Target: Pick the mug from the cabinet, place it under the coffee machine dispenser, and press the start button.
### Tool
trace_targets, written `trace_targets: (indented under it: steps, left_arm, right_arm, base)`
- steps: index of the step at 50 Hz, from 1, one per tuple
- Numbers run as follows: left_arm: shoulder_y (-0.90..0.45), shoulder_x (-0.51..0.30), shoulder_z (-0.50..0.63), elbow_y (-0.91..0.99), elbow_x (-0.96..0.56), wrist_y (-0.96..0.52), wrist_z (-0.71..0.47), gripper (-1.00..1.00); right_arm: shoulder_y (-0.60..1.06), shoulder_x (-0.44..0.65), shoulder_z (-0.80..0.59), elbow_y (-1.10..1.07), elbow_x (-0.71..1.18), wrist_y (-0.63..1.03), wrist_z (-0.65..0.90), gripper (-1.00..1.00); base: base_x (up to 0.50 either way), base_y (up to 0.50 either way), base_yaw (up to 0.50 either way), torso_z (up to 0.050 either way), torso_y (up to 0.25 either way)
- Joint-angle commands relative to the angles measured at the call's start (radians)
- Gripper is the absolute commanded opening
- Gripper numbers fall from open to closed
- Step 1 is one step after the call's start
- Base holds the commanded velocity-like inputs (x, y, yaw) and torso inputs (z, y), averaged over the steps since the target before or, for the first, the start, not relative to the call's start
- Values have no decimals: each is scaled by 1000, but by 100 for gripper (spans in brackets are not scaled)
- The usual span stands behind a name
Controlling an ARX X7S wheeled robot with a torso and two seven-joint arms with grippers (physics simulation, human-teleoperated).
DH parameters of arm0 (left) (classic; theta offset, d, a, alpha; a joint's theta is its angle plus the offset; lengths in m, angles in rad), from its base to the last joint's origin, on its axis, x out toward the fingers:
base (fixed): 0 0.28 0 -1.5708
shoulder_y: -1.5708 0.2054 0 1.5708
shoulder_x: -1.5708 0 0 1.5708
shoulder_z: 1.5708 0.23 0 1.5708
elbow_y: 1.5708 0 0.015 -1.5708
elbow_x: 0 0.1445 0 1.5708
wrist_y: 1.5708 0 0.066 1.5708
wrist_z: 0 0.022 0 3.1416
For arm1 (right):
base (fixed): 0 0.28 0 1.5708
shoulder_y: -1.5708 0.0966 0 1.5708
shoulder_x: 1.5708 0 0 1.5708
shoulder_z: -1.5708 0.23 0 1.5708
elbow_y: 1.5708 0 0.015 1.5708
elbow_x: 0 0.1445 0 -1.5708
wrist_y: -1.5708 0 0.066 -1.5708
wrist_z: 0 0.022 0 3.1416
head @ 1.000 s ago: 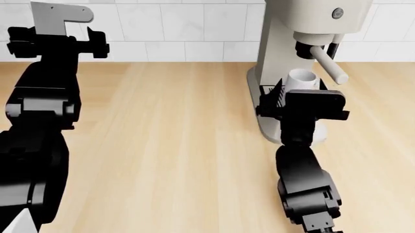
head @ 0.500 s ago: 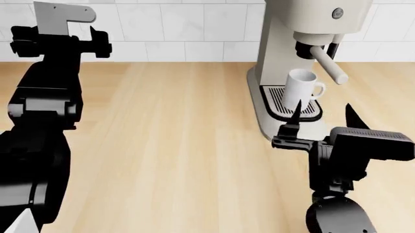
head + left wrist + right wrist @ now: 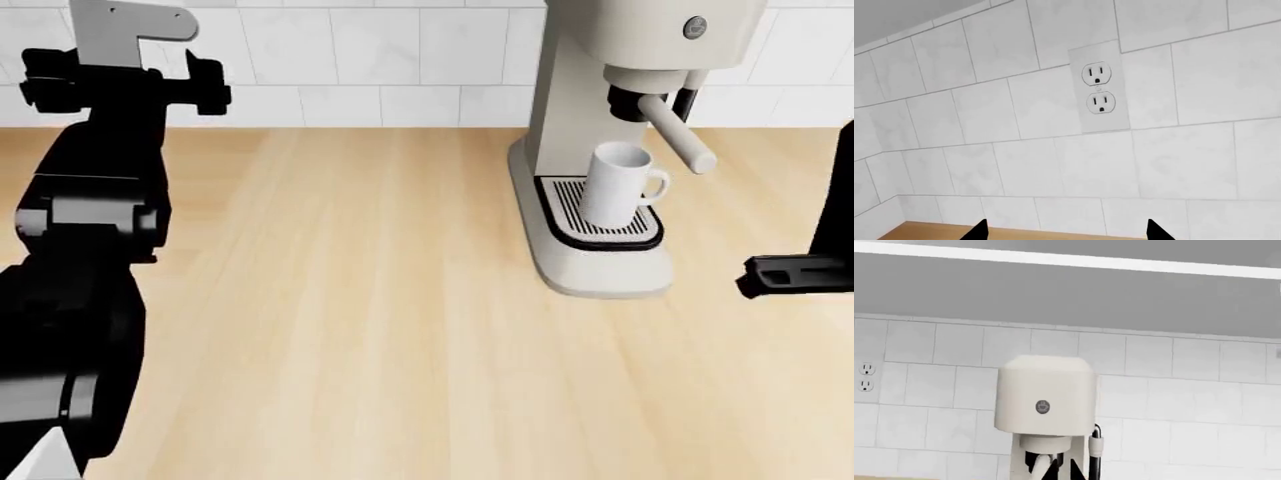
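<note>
The mug (image 3: pixel 619 183) is standing upright on the drip grille (image 3: pixel 603 214) of the coffee machine (image 3: pixel 567 120), below the spout (image 3: pixel 627 103); the start button (image 3: pixel 694 28) is showing on its head; my left jaws are gaping, gripping nothing, facing the wall outlet (image 3: pixel 1098 88); my right jaws' state I cannot tell.

A light wooden surface (image 3: pixel 360 330) stretches out in front of me, its grain running away toward the back wall. The wall (image 3: pixel 387 60) is covered in white square tiles with thin grey grout lines. A white double electrical outlet (image 3: pixel 1099 89) is set into the tiles. Above the tiles, a plain grey cabinet underside (image 3: pixel 1067 295) spans the wall.
</note>
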Motion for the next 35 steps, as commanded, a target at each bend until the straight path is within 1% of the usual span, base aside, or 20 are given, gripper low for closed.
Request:
trace_targets:
  steps: [1, 2, 3, 5, 6, 12, 18, 27, 35]
  left_arm:
    - [-2, 3, 1, 0, 0, -2, 0, 100]
    - [-2, 3, 1, 0, 0, -2, 1, 100]
    - [-2, 4, 1, 0, 0, -2, 1, 100]
    - [-2, 4, 1, 0, 0, -2, 1, 100]
    - [-3, 4, 1, 0, 0, -3, 1, 100]
    - [-2, 3, 0, 0, -2, -1, 2, 100]
    - [-1, 0, -3, 0, -3, -1, 2, 100]
    - [-1, 1, -4, 0, -3, -2, 2, 100]
    - [-2, 1, -5, 0, -3, -2, 1, 100]
  right_arm:
    - [679, -229, -353, 275, 255, 640, -57, -100]
    - [829, -245, -380, 299, 248, 790, -68, -100]
    - [979, -263, -406, 323, 241, 872, -79, -100]
    - [1279, -297, -449, 362, 225, 896, -95, -100]
    - [1359, -314, -469, 382, 219, 907, -104, -100]
    - [1409, -381, -552, 464, 170, 938, -148, -100]
    - [1467, -401, -579, 507, 135, 951, -163, -100]
    - [1453, -416, -604, 537, 113, 948, -170, -100]
    - [1413, -415, -605, 559, 133, 958, -140, -100]
  base:
    - [0, 0, 0, 0, 0]
    - [0, 0, 0, 0, 0]
    - [0, 0, 0, 0, 0]
    - [0, 0, 0, 0, 0]
    - [0, 0, 0, 0, 0]
    - [0, 0, 0, 0, 0]
    - [0, 0, 0, 0, 0]
    - [0, 0, 0, 0, 0]
    - [0, 0, 0, 0, 0]
